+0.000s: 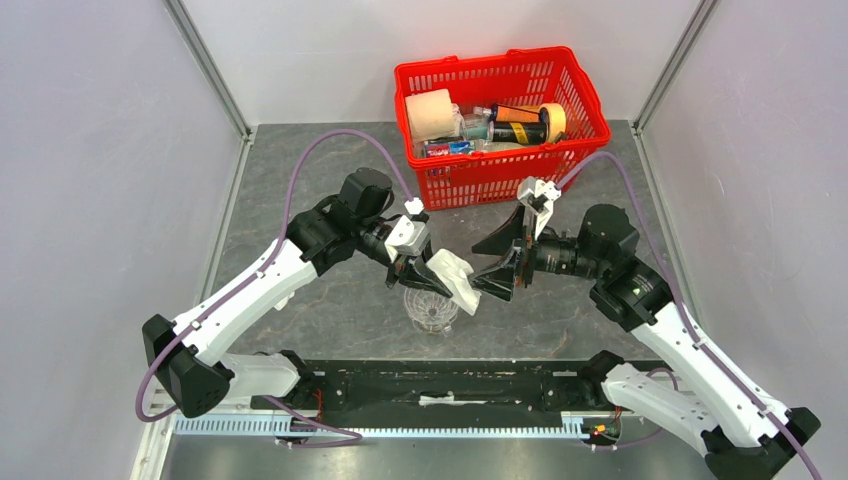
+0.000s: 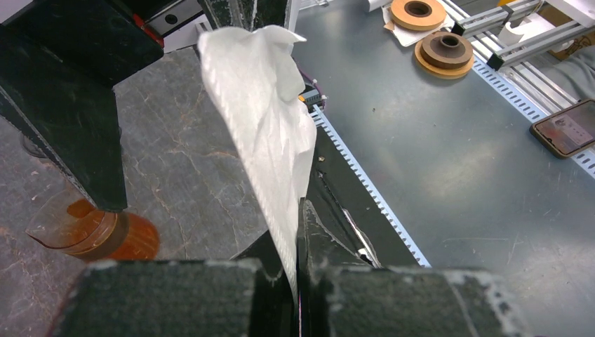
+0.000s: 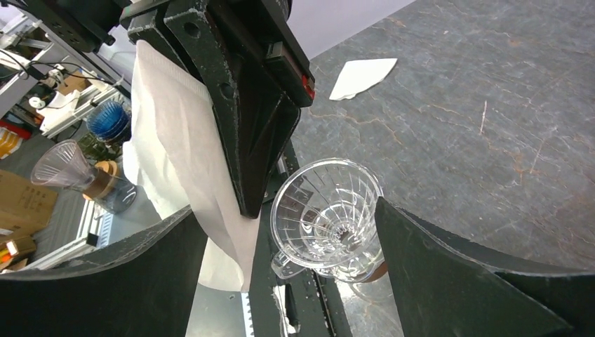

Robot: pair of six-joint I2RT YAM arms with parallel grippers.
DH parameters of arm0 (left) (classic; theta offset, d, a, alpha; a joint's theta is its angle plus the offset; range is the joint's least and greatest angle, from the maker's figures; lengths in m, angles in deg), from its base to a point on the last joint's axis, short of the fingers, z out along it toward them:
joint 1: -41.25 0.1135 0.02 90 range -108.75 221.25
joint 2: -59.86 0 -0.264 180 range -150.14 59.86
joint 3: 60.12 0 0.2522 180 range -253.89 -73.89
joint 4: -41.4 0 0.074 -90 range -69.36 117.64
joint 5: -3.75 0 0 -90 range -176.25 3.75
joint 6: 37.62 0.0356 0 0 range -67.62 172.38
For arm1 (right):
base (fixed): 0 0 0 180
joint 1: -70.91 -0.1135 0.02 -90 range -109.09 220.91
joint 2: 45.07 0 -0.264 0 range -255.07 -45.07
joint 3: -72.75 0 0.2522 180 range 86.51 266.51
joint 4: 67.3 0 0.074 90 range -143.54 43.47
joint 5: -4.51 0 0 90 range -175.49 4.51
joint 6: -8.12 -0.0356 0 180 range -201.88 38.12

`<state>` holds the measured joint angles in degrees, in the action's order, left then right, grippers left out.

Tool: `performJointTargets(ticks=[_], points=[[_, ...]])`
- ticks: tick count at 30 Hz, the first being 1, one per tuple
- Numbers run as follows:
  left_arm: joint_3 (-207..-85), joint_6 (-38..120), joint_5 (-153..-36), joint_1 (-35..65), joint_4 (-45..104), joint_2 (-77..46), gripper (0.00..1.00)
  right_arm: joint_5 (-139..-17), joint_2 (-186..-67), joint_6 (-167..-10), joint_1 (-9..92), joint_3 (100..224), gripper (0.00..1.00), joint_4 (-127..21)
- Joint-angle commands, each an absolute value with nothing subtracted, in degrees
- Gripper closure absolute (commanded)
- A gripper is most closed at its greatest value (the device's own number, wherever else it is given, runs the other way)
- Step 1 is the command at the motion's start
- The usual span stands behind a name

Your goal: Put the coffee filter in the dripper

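Observation:
The clear ribbed glass dripper (image 1: 432, 311) stands upright near the table's front edge. It also shows in the right wrist view (image 3: 326, 217). My left gripper (image 1: 424, 270) is shut on a white paper coffee filter (image 1: 456, 280) and holds it just above and right of the dripper's rim. In the left wrist view the filter (image 2: 270, 126) rises crumpled from between the closed fingertips of my left gripper (image 2: 297, 281). My right gripper (image 1: 488, 286) is open beside the filter's lower end. In its own view, my right gripper (image 3: 288, 270) has the filter (image 3: 179, 154) and dripper between its wide jaws.
A red basket (image 1: 480, 182) with several items stands at the back. A second white filter (image 3: 363, 76) lies flat on the grey table. A tumbler with brown liquid (image 2: 95, 232) sits beside the dripper. A black rail (image 1: 440, 385) runs along the front edge.

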<state>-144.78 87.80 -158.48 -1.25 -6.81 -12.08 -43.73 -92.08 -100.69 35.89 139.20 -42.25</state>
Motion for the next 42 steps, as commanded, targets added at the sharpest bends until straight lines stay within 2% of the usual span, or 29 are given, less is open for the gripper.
performJointTargets(ticks=[1,6,10,22,24,29,32,33,34,37,40,41,42], points=[[-146.19,89.44,-160.13,-1.29,-7.14,-11.77,0.98,-41.23,-93.81,-103.37,35.76,140.56,0.07,-47.57],[-146.40,89.16,-161.00,-1.29,-7.07,-12.39,0.98,-41.89,-95.83,-103.55,35.76,141.55,0.18,-46.42],[-146.56,88.40,-160.24,-1.29,-6.96,-12.23,0.98,-40.91,-95.69,-104.15,35.76,141.27,0.32,-46.90],[-145.69,84.39,-156.59,-1.29,-3.95,-12.32,0.98,-35.28,-95.76,-108.76,35.81,140.29,0.34,-49.82],[-145.77,83.85,-156.51,-1.29,-3.43,-12.30,0.98,-35.35,-96.26,-108.73,35.81,140.46,0.41,-49.72],[-145.87,83.08,-156.19,-1.25,-2.71,-12.27,0.96,-36.03,-97.32,-108.12,35.76,140.74,0.66,-49.08],[-145.32,81.09,-155.00,-1.29,-0.77,-11.86,0.85,-36.75,-97.19,-107.23,35.81,141.16,0.79,-47.99],[-144.90,79.91,-154.69,-1.29,0.56,-11.79,0.81,-36.80,-96.99,-106.91,35.79,141.62,0.86,-47.19],[-144.59,78.15,-153.93,-1.29,2.30,-11.69,0.77,-37.28,-96.58,-106.47,35.74,142.06,0.98,-45.90],[-143.51,72.53,-150.81,-1.29,6.79,-11.16,0.62,-42.85,-94.12,-106.16,35.78,142.05,1.00,-43.20],[-141.50,68.73,-147.43,-1.29,10.58,-9.92,0.41,-49.95,-91.72,-104.81,35.77,142.67,1.00,-38.35],[-140.80,67.38,-146.30,-1.29,11.84,-9.15,0.29,-52.47,-90.97,-104.65,35.77,143.05,1.00,-37.06],[-140.27,66.44,-144.86,-1.29,12.55,-8.61,0.25,-54.63,-90.32,-104.42,35.76,143.33,1.00,-35.50]])
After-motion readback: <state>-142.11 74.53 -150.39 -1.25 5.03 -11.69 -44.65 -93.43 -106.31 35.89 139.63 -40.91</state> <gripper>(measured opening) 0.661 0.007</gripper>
